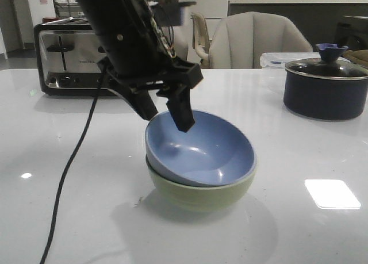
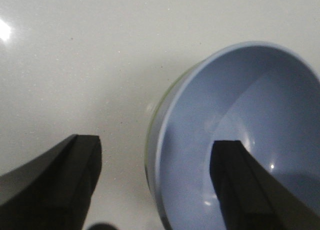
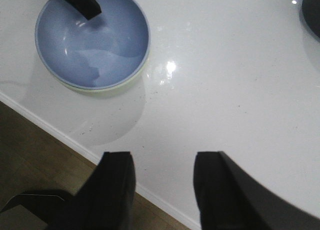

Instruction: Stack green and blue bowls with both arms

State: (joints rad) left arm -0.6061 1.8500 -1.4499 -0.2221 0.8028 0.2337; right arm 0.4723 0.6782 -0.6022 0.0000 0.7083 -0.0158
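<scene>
green bowl (image 1: 198,195) on white surface (image 1: 299,229), near front edge | blue bowl (image 1: 198,152) nested in it, tilted | left tool (image 1: 168,115) spread wide, straddling blue bowl's back rim, one finger inside, one outside | right tool (image 3: 162,190) spread, holding nothing, over surface edge | toaster (image 1: 66,57) and navy pot (image 1: 325,88) far back

Blue bowl (image 1: 198,152) hides most of green bowl (image 1: 201,195); toaster (image 1: 63,57) partly screened by left arm (image 1: 123,28)
</scene>
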